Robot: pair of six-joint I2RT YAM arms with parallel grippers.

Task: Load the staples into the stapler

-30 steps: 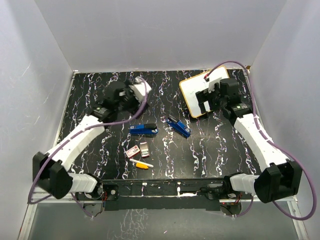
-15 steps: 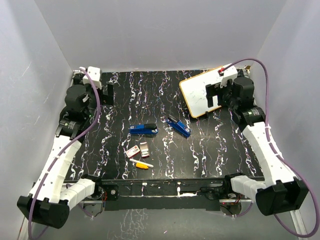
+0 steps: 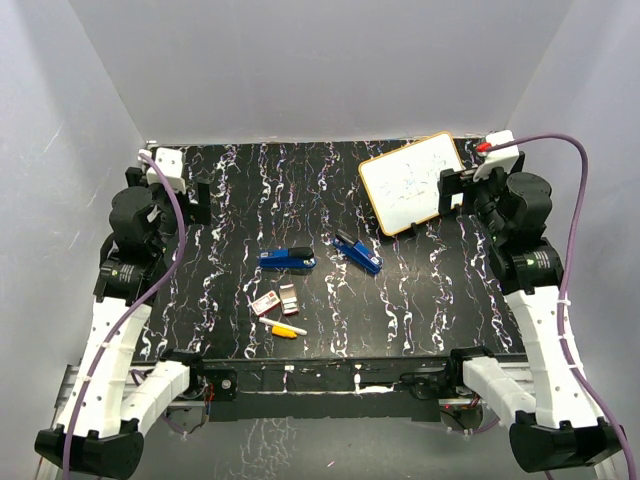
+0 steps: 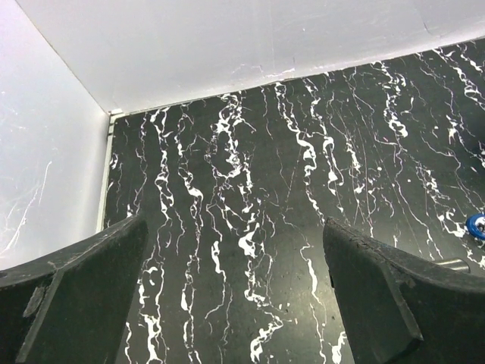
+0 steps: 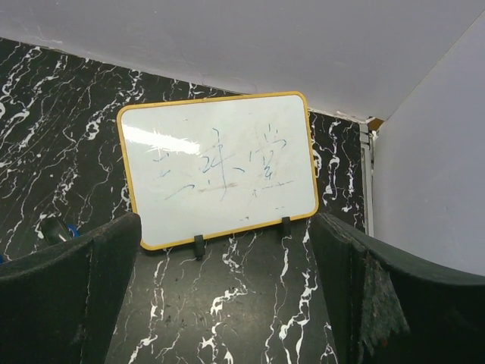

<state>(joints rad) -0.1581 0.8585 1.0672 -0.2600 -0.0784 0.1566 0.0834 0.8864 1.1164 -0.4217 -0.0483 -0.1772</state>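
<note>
Two blue staplers lie mid-table, one (image 3: 288,259) on the left and one (image 3: 358,252) on the right, angled. The staples are just in front of them: a tiny red-and-white box (image 3: 266,304) and a short grey strip (image 3: 288,298) beside it. My left gripper (image 3: 196,201) hangs open at the far left back, well away from them. In the left wrist view my left gripper (image 4: 235,292) frames only bare table. My right gripper (image 3: 453,190) is open at the back right. In the right wrist view my right gripper (image 5: 227,303) faces the whiteboard, nothing between its fingers.
A yellow-framed whiteboard (image 3: 410,182) stands propped at the back right, right in front of my right gripper (image 5: 220,171). A yellow-and-white marker (image 3: 283,327) lies near the front, below the staples. White walls close in the black marbled table (image 3: 420,290) on three sides.
Both arms have swung outward and back from the middle: the left one to the far left wall, the right one toward the right wall. Both grippers stayed open. The table's objects have not moved.
</note>
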